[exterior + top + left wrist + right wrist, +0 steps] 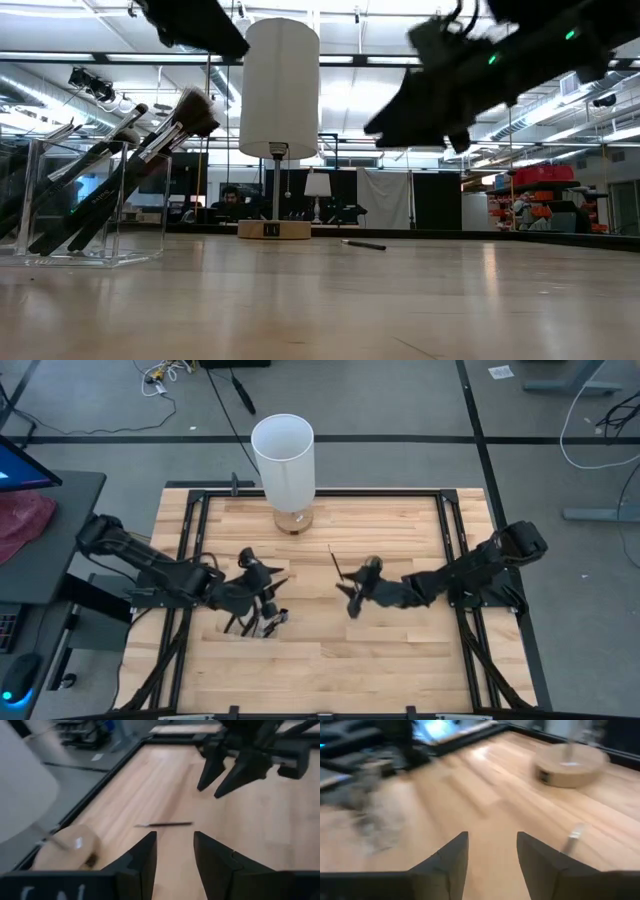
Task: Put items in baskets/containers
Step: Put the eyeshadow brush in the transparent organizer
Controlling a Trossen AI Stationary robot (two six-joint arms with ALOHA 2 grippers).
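One brush lies loose on the surface just ahead of the open, empty right end effector, handle pointing away from the lamp.

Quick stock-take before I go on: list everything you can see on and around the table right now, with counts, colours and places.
clear container: one, see-through, left part of the table, under the left gripper
makeup brushes in the container: several, exact count unclear, dark handles, leaning at a slant
loose brush: one, thin and dark, lying on the wood near table centre, by the right gripper
lamp: one, tall white cylinder shade on a round wooden base, back edge of the table
table: one, light wood top in a black frame
left gripper: above the container, fingers open, nothing held
right gripper: raised near table centre, fingers open, nothing held
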